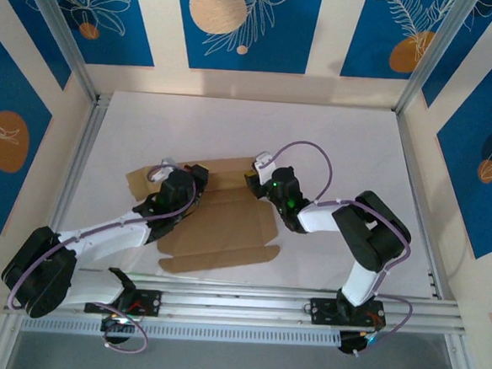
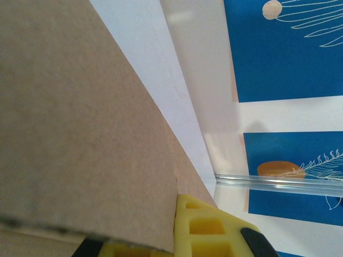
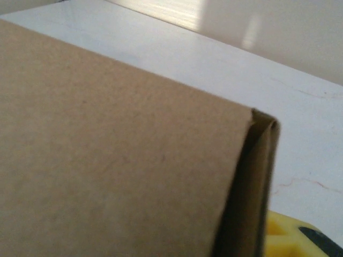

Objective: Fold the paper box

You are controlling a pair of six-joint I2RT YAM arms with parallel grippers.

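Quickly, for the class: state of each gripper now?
Left gripper: against the paper box, grip cannot be told.
Right gripper: also against it, cannot be told.

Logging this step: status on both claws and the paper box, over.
Left claw near middle of paper box's far edge, right claw near far-right corner; grip unclear. Near flap lies flat. Nothing in the way.

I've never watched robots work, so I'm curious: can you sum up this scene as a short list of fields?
Surface: white table
Object: paper box, brown cardboard, partly folded, near flap lying flat
Left hand: near the middle of the box's far edge
Right hand: at the box's far right corner
Grip: left hand closed, right hand partly open
Stage: folding unfinished
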